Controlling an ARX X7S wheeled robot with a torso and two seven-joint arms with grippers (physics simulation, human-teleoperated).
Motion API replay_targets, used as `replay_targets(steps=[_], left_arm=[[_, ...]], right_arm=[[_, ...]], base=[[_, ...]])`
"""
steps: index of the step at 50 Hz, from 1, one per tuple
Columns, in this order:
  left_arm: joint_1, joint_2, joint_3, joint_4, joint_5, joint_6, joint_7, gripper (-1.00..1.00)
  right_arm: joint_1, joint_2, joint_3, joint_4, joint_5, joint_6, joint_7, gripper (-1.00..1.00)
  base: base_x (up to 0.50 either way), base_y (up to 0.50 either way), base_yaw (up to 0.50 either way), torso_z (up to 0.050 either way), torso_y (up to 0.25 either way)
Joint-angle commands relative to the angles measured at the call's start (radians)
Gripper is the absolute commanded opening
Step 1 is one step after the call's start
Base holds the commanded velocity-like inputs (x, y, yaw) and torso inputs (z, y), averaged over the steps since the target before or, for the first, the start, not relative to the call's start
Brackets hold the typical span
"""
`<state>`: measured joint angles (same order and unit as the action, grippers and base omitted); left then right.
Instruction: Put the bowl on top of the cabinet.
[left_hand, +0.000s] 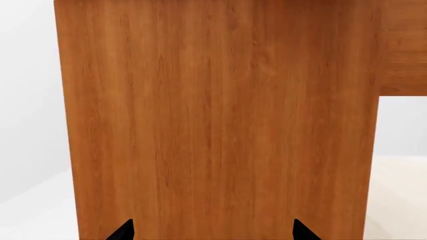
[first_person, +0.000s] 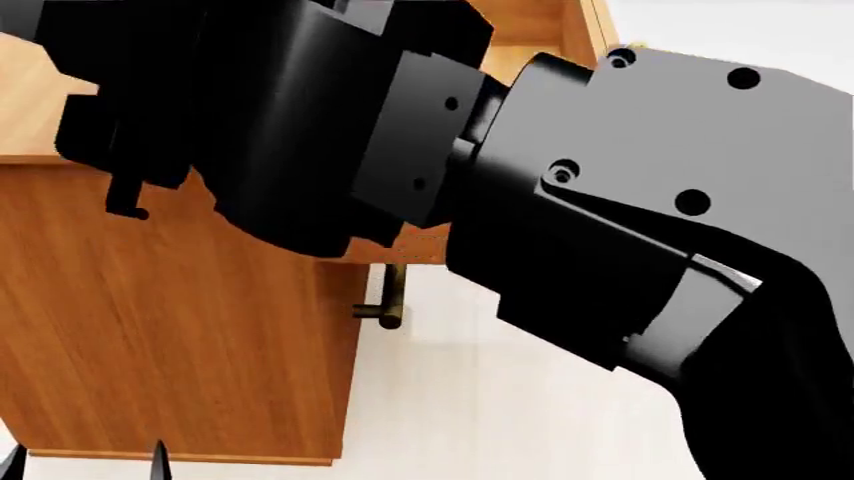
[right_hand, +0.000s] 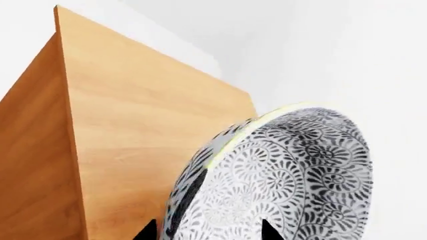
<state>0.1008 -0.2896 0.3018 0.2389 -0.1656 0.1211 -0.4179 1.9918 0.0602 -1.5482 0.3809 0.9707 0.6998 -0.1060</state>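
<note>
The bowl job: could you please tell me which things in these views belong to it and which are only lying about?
Belonging to the job:
- bowl, patterned, gripped at its rim by the right end effector
- cabinet, wood-grain, its flat top beside the bowl

Only there:
- left end effector, open and empty, facing the cabinet's side
- brass handle on the cabinet front

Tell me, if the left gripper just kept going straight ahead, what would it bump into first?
Most likely the large orange-brown wood-grain cabinet: its flat side panel fills the view ahead of the left gripper. How far off is unclear.
</note>
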Motion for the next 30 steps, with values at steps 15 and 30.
replay_targets(steps=[15, 30], left_arm=[[-0.002, -0.001, -0.001, -0.016, -0.014, 0.036, 0.008, 1.00], [-0.008, -0.003, -0.001, -0.027, -0.025, 0.036, 0.004, 1.00]], right_arm=[[0.363, -0.043, 0.273, 0.313, -0.291, 0.007, -0.410, 1.00], [0.364, -0.060, 0.758, 0.436, -0.828, 0.048, -0.620, 1.00]], base=[[0.00, 0.00, 0.00, 0.000, 0.000], [0.00, 0.00, 0.00, 0.000, 0.000]])
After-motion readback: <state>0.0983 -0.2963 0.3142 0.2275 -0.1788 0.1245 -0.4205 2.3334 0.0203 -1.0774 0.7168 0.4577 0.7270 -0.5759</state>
